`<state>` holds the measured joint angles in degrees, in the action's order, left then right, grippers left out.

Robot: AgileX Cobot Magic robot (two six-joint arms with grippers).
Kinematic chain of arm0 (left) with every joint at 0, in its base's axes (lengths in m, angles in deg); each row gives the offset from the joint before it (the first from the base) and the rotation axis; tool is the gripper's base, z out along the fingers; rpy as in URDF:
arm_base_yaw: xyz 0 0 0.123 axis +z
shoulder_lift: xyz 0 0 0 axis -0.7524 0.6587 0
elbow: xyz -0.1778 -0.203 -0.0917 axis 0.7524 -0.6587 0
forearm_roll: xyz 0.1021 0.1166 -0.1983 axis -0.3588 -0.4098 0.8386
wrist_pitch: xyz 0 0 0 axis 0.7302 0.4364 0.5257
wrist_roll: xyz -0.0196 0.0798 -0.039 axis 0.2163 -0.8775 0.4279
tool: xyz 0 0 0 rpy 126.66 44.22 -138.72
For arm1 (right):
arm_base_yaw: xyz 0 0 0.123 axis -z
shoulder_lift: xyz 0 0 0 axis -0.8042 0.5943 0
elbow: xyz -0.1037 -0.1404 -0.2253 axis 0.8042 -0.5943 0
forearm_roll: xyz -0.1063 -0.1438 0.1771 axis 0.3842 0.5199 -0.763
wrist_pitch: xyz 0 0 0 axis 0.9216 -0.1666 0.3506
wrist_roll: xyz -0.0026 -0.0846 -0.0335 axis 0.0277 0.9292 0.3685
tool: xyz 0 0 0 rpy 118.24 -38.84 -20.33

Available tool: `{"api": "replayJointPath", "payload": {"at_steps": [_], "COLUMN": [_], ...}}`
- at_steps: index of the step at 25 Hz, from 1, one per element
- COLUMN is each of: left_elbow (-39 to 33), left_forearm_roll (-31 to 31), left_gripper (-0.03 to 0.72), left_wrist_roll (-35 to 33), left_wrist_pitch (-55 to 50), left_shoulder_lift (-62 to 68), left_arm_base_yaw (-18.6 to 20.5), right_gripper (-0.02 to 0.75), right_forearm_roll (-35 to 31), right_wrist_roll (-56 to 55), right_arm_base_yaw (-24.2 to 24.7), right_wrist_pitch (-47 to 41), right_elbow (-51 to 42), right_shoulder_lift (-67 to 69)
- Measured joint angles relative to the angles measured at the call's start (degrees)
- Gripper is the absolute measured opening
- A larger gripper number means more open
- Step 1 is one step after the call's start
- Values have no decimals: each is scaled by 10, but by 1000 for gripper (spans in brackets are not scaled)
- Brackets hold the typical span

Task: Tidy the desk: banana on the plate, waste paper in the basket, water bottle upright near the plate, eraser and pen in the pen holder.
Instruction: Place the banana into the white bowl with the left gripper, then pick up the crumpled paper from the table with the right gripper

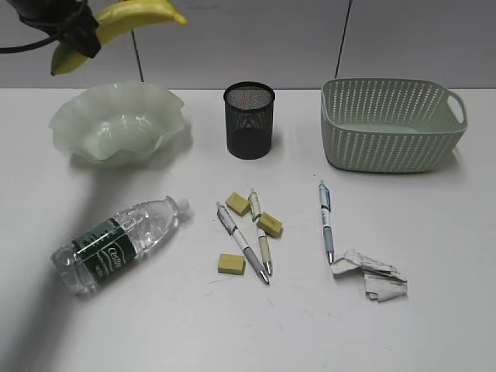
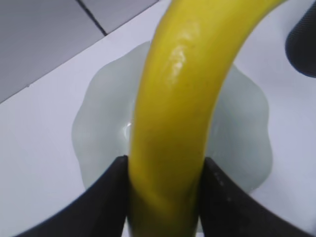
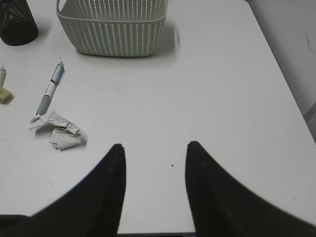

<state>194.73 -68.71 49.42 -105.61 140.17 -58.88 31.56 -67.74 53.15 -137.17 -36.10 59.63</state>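
My left gripper is shut on the yellow banana, held in the air above the pale green plate. In the left wrist view the banana fills the gap between my black fingers, with the plate below. The water bottle lies on its side at the front left. Three pens and three yellow erasers lie mid-desk. The waste paper lies front right. The black pen holder and sage basket stand at the back. My right gripper is open over bare desk.
In the right wrist view the basket, a pen and the waste paper lie to the upper left of my fingers. The desk's right edge runs close by. A grey wall rises behind the desk.
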Motion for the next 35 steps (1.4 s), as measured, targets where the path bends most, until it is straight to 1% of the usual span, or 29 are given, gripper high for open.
{"api": "replayJointPath", "payload": {"at_steps": [3, 8, 10, 13, 18, 19, 22, 24, 26, 29, 32, 35], "left_elbow": [0, 0, 0, 0, 0, 0, 0, 0, 0, 0, 0, 0], "left_forearm_roll": [-1, -14, -35, -65, -77, -76, -76, -75, -75, -72, -69, -68], "left_gripper": [317, 317, 317, 317, 321, 342, 443, 473, 483, 480, 442, 410], "left_wrist_roll": [0, 6, 27, 81, 104, 107, 114, 116, 118, 119, 123, 143], "left_wrist_pitch": [-2, -19, -18, -3, 7, 7, -4, -16, -30, -52, -83, -124], "left_shoulder_lift": [23, 82, 101, 121, 124, 124, 119, 109, 92, 55, 12, -34], "left_arm_base_yaw": [16, 20, 20, 19, 19, 18, 18, 18, 18, 18, 18, 18], "right_gripper": [330, 330, 330, 330, 330, 330, 330, 330, 330, 330, 330, 330], "right_forearm_roll": [0, 0, 0, 0, 0, 0, 0, 0, 0, 0, 0, 0], "right_wrist_roll": [0, 0, 0, 0, 0, 0, 0, 0, 0, 0, 0, 0], "right_arm_base_yaw": [0, 0, 0, 0, 0, 0, 0, 0, 0, 0, 0, 0], "right_wrist_pitch": [0, 0, 0, 0, 0, 0, 0, 0, 0, 0, 0, 0], "right_elbow": [0, 0, 0, 0, 0, 0, 0, 0, 0, 0, 0, 0], "right_shoulder_lift": [0, 0, 0, 0, 0, 0, 0, 0, 0, 0, 0, 0]}}
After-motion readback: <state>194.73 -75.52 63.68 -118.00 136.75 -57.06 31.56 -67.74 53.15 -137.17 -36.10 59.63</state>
